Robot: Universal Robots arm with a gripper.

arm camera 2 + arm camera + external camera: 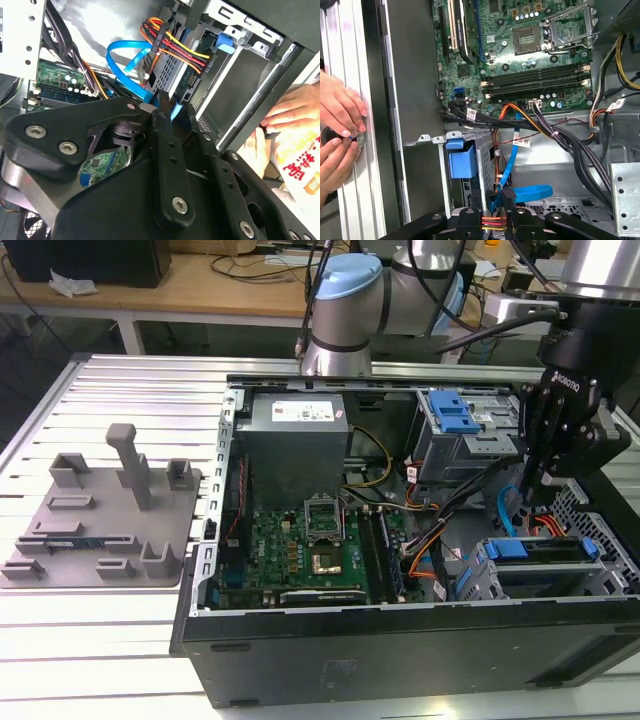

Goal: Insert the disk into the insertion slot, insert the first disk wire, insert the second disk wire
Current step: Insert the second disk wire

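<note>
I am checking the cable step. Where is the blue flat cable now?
In the exterior view, the blue flat cable hangs at the case's right side, beside the gripper, just above the disk in its cage.

Robotics lab or test bench, probably. Open desktop computer case (400, 570) lies on a slotted aluminium table (120, 380), motherboard (300, 550) exposed. Grey moulded fixture plate (100, 510) beside it. Robot arm base (340, 320) mounted at table edge. Wooden workbench (200, 290) behind carries loose cables.
</note>
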